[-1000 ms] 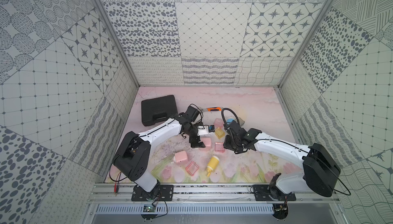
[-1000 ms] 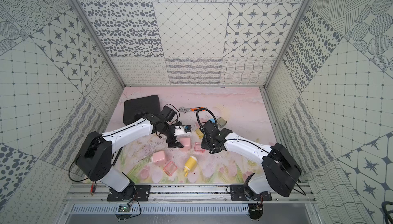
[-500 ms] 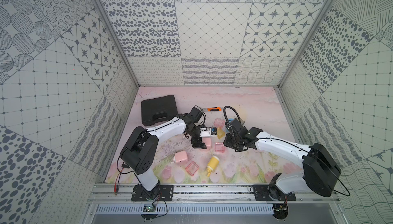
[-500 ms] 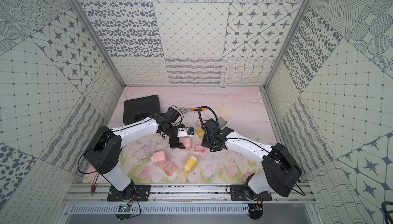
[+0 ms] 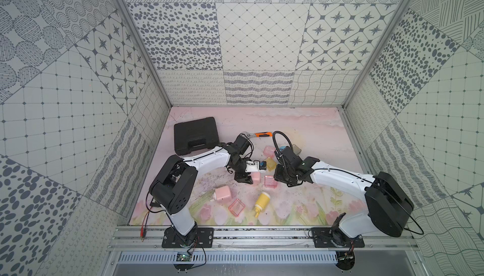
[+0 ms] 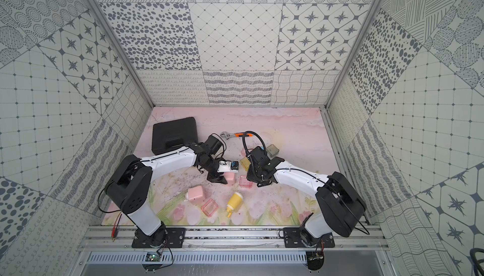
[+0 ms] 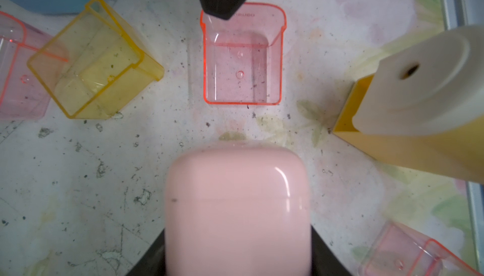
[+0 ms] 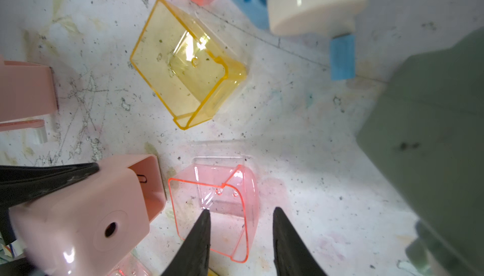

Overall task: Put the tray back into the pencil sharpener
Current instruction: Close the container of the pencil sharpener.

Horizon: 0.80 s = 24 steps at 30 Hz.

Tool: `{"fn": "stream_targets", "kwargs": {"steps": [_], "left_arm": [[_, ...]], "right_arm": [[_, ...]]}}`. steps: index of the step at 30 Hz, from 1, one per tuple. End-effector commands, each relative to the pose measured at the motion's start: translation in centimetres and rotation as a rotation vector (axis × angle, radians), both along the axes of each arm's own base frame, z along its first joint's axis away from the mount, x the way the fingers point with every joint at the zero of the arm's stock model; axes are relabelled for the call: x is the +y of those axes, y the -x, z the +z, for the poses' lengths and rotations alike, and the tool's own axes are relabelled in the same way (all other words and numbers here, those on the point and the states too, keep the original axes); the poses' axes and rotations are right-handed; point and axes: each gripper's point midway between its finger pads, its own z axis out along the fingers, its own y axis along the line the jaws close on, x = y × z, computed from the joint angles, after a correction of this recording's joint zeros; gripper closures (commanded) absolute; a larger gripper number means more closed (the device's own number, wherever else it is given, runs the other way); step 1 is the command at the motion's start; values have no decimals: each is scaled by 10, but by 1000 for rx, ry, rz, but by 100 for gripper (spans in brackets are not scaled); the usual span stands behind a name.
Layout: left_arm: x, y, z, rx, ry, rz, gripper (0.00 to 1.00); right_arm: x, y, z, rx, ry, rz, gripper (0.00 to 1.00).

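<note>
Right wrist view alone showed my right claw (image 8: 241, 209) narrowly open astride the tray (image 8: 227, 225) wall; left claw (image 7: 237, 251) clamped the sharpener (image 7: 237, 204).

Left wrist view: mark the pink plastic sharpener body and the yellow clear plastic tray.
Pink plastic sharpener body (image 7: 235, 204): left wrist view, glossy broad face.
Yellow clear plastic tray (image 7: 94, 64): left wrist view, its middle.

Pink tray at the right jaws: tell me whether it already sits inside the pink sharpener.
No, the pink tray lies on the mat beside the pink sharpener, whose slot shows empty.
</note>
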Motion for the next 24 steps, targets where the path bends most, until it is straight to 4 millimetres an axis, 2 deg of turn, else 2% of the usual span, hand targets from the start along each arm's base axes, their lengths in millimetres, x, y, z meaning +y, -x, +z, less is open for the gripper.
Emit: {"fn": "stream_targets", "kwargs": {"steps": [1,9,17,24], "left_arm": [[0,5,-2,-5,-1,-24,51],[-12,5,11,-2,77,-38,67],[-16,8,13,-8,129,-27,69],[-18,7,10,-26,143,-30,68]], "right_arm": [[6,-6,-3,-13,-10,13,62],[11,-3,-17,14,-13,41,68],[14,-2,-23,23,-30,51,77],[26,-4,-26,34,-66,53,79]]}}
